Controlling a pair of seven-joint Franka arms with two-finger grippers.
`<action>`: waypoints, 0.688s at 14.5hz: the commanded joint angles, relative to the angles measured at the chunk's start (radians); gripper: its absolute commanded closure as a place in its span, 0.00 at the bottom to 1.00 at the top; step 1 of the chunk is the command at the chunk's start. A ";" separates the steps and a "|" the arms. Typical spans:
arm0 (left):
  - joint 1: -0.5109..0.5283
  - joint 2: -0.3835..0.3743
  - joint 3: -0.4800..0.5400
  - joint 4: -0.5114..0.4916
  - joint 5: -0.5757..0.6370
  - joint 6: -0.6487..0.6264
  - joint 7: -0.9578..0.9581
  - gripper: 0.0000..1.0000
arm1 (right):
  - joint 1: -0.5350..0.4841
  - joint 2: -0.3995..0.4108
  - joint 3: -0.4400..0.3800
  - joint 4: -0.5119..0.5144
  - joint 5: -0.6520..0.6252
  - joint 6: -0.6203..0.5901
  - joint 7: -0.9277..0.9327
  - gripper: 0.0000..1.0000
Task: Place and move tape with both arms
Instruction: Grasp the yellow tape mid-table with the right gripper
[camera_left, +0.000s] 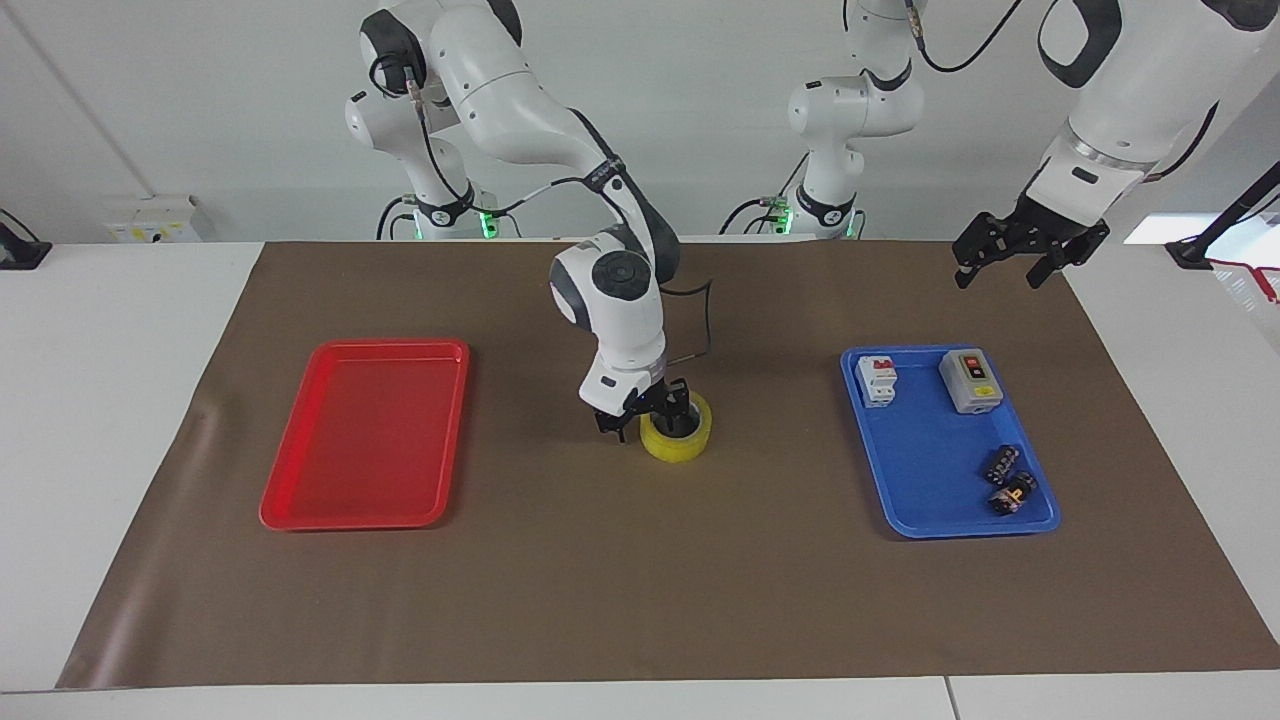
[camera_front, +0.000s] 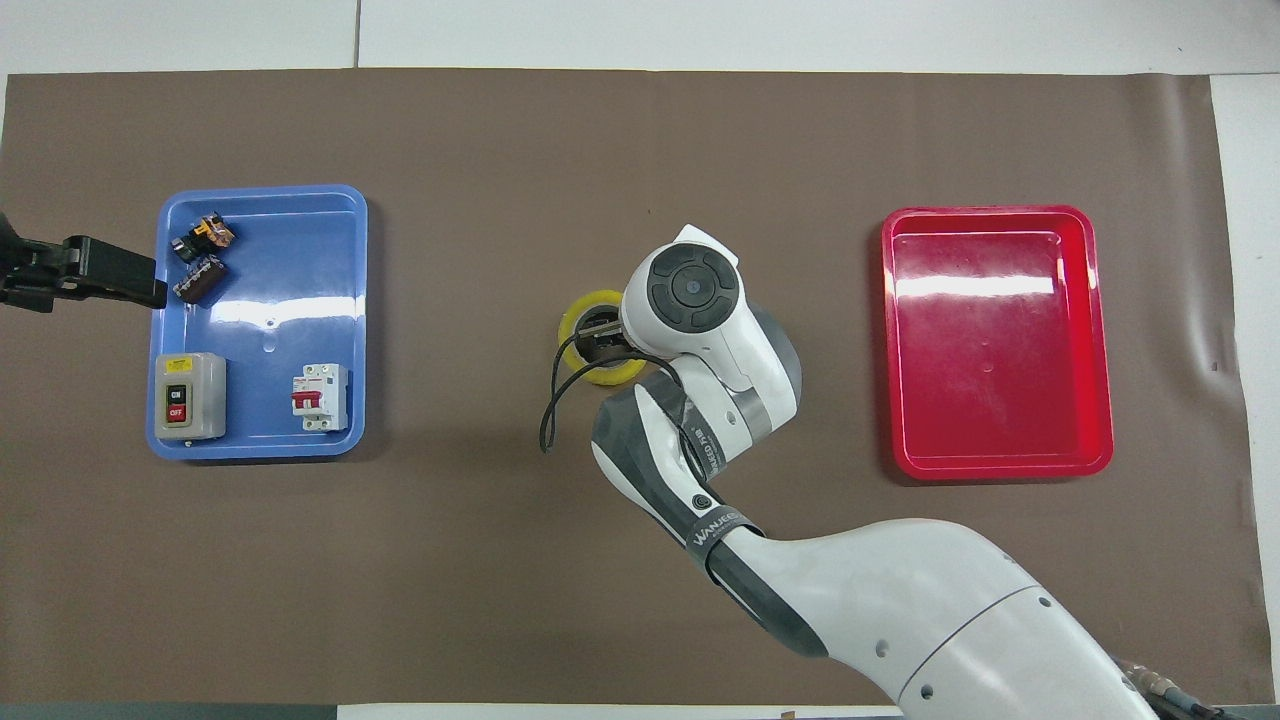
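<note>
White jointed arms (camera_left: 520, 80), black cables, black pincers (camera_left: 1025, 250).

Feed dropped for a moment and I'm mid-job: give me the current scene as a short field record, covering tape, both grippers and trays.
tape: yellow roll lying flat on the brown mat, midway between the trays
right gripper: down at the tape, one finger outside its wall, one in the core; grip cannot be told
left gripper: open, waiting in the air at the left arm's end of the table
red tray: empty
blue tray: holds a circuit breaker, an on/off switch box, two small dark parts
</note>
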 joint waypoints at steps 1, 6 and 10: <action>-0.002 -0.029 0.002 -0.045 0.018 0.031 0.017 0.00 | 0.016 -0.003 -0.001 -0.013 -0.003 0.012 0.007 1.00; 0.003 -0.029 0.002 -0.044 0.016 0.028 0.014 0.00 | 0.012 -0.006 -0.002 0.007 -0.010 -0.020 0.005 1.00; -0.003 -0.029 -0.004 -0.044 0.016 0.026 0.013 0.00 | -0.080 -0.015 -0.008 0.203 -0.061 -0.318 -0.012 1.00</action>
